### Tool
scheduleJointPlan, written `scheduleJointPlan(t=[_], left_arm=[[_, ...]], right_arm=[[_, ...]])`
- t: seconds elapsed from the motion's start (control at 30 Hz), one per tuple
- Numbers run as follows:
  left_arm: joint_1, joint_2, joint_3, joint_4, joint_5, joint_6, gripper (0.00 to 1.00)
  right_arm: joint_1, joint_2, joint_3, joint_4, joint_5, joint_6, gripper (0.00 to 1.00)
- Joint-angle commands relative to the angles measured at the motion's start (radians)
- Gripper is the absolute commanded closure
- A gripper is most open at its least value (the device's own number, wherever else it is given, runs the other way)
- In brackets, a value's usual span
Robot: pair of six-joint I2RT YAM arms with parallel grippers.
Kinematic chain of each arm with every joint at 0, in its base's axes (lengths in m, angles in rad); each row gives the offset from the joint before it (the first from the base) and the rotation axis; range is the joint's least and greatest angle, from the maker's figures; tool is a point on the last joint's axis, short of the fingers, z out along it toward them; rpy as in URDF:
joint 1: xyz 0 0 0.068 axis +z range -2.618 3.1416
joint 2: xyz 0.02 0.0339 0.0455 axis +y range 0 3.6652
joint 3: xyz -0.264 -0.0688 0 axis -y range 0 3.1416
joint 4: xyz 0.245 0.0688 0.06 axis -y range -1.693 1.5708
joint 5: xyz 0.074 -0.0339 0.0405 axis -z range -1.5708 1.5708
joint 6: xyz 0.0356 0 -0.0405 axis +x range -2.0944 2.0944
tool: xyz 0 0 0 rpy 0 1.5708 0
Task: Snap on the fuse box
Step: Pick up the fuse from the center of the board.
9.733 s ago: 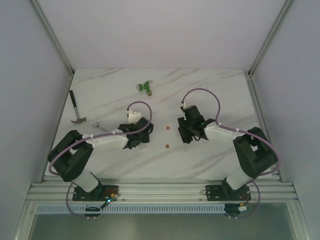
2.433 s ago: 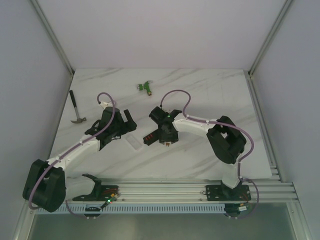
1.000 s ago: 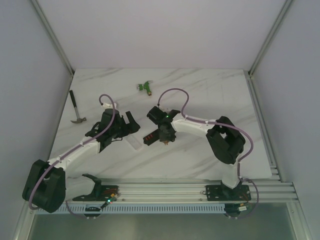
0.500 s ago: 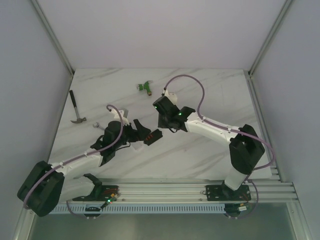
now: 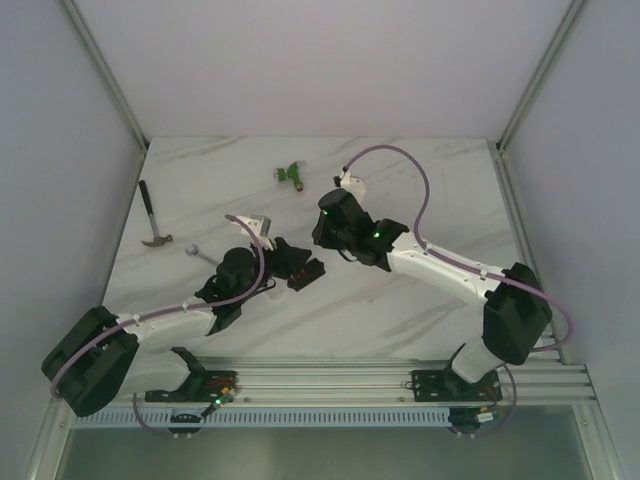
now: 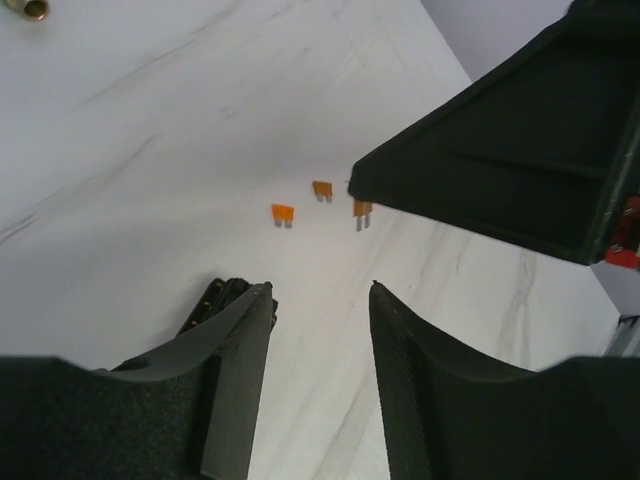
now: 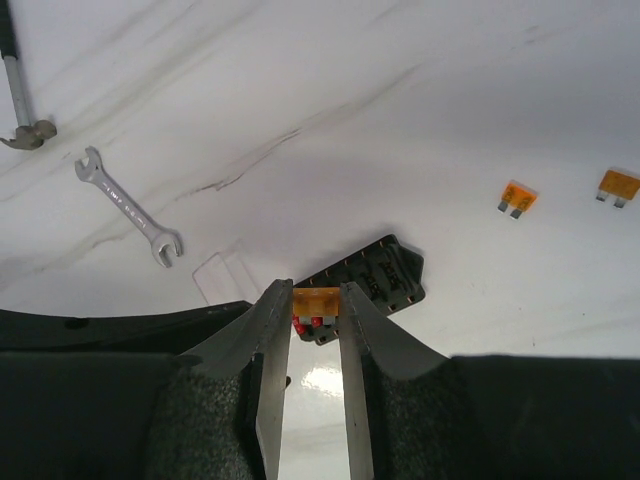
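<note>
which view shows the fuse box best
Right wrist: the fuse box lies close behind the orange fuse, its slots and red fuses plain. Top external shows it small, red spots only just visible. Left wrist: maybe a black shape at the lower left, unclear.

The overhead camera is looking down from above and behind the arm bases (image 5: 190, 385), taking in the whole table (image 5: 420, 200). The left wrist camera is sitting low and close, looking past its own fingers (image 6: 240, 340) across the tabletop at loose orange fuses (image 6: 283, 212). The right wrist camera is looking down from higher up, sharing the fuse box (image 7: 375, 275), wrench (image 7: 130, 208) and hammer (image 7: 28, 133) with the overhead view.
</note>
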Motion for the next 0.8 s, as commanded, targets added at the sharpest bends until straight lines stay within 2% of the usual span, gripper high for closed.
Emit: scheduleJointPlan(t=[0.0,0.3,0.77], left_arm=[[-0.012,0.021,-0.005,0.142,0.017,0.041,0.49],[-0.013,0.064,0.034,0.142,0.01,0.062,0.59],[-0.013,0.086,0.054,0.178,0.039,0.058,0.58]], right_arm=[[0.0,-0.013,-0.028,0.047,-0.006,0.028,0.75],[0.0,-0.047,-0.04,0.065,-0.033,0.035,0.76],[0.0,-0.07,-0.077,0.095,-0.072,0.05,0.76]])
